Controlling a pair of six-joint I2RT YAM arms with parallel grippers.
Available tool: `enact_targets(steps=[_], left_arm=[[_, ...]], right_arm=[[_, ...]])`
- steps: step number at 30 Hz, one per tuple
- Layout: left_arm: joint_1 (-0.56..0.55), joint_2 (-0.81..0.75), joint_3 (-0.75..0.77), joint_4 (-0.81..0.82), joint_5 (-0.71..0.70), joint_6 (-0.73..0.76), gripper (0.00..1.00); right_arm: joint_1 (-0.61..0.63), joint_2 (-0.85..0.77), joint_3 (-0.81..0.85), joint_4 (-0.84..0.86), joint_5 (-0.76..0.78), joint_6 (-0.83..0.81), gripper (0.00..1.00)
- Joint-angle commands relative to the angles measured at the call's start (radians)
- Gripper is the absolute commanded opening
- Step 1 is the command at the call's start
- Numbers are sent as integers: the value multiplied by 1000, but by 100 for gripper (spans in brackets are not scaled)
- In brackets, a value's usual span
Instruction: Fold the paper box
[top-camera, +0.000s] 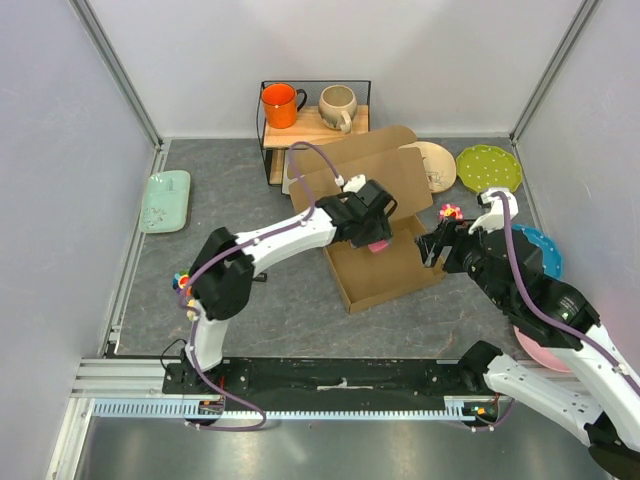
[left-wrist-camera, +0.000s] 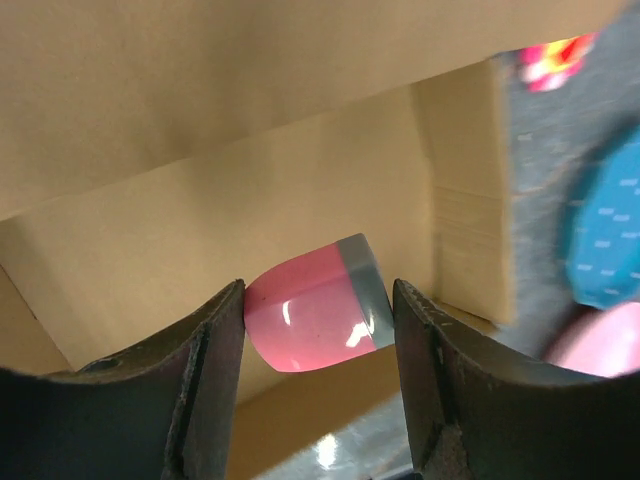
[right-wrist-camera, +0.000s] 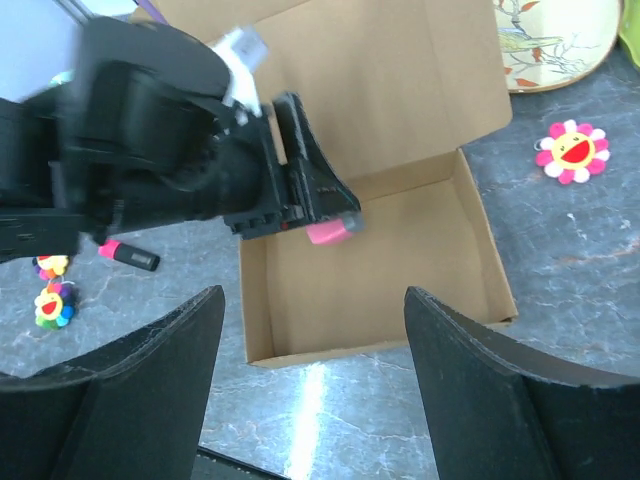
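Two arms work the paper box (top-camera: 395, 275), mid-tabletop (top-camera: 250, 180): tray formed, lid flap (top-camera: 365, 165) up. Left gripper (top-camera: 377, 242) jaws grasp a pink-and-grey block (left-wrist-camera: 315, 318), possibly an eraser, over the tray. Right gripper (right-wrist-camera: 312, 292) jaws released, just beside. Likely next: drop block in, fold lid down.

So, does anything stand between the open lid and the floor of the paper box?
Yes: the left gripper, holding a pink object, hangs over the paper box floor, where the open lid must fold down.
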Motion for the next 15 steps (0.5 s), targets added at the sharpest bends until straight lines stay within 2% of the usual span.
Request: enact_targets(steps=[1, 3, 5, 6, 8, 12, 15], left_arm=[[-1, 67, 68, -77, 34, 67, 35], [-2, 52, 67, -77, 14, 78, 50], [-2, 11, 70, -77, -12, 111, 56], [-2, -8, 64, -77, -26, 121, 62], [-2, -84, 21, -76, -75, 135, 71], [-1, -234, -141, -22, -126, 125, 99], [-1, -305, -298, 51, -103, 130, 99]], right_arm=[[1, -2, -2, -46, 68, -27, 80], [1, 4, -7, -46, 74, -30, 82], [1, 10, -11, -46, 111, -16, 87], [1, 16, -16, -45, 122, -14, 88], [1, 24, -28, -40, 149, -4, 91], [1, 40, -65, -16, 137, 5, 93], [1, 50, -94, 9, 120, 18, 94]])
